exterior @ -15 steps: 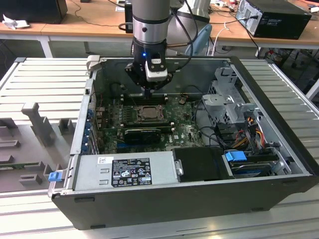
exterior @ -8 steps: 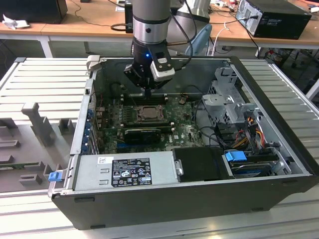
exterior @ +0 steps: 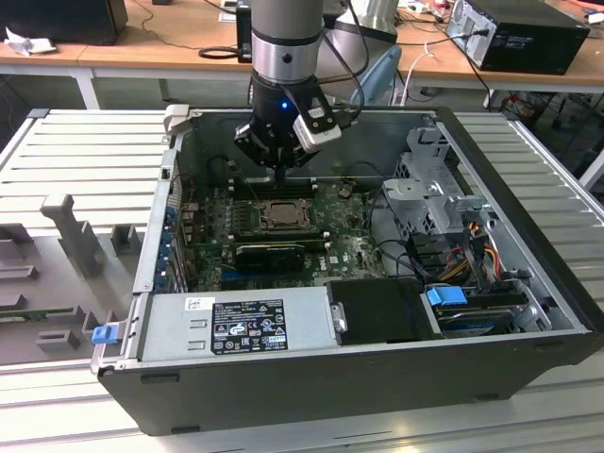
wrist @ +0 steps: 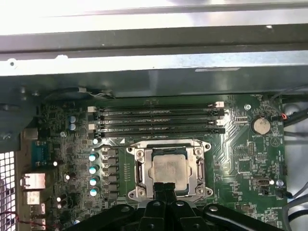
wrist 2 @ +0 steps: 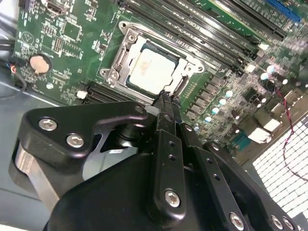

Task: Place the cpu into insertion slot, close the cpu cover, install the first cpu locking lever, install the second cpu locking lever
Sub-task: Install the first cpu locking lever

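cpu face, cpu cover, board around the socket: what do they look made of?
cpu: pale silver-beige metal, matte, with a soft even sheen.
cpu cover: thin grey sheet metal, probably stamped; its edges glint.
board: green coated circuit laminate, likely; fine traces and solder points show.

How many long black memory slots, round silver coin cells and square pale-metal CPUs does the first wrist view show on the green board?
Long black memory slots: 4
Round silver coin cell: 1
Square pale silver-beige cpu, seated in the socket: 1
Total: 6
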Controlling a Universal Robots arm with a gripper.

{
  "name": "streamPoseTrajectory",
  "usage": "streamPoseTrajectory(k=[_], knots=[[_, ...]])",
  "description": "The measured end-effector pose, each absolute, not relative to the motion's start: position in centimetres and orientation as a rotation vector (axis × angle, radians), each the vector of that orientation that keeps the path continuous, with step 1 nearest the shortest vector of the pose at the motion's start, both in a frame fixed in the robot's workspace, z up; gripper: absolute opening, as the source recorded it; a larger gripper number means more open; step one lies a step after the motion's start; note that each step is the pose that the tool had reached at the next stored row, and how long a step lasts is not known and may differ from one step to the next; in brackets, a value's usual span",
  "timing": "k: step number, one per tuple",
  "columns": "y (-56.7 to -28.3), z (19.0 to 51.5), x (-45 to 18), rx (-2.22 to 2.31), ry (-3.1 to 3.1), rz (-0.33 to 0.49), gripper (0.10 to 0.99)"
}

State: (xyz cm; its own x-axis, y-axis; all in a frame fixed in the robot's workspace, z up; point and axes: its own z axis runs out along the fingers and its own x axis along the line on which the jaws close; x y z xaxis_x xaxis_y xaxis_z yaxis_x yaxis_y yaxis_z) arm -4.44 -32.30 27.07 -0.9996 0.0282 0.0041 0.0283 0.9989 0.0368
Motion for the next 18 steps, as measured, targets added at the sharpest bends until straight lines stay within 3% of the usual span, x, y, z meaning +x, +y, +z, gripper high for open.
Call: streamPoseTrajectory(k=[18], knots=[[-32.3,26.98,-5.25,0.192,-3.129,-0.066,0.106]])
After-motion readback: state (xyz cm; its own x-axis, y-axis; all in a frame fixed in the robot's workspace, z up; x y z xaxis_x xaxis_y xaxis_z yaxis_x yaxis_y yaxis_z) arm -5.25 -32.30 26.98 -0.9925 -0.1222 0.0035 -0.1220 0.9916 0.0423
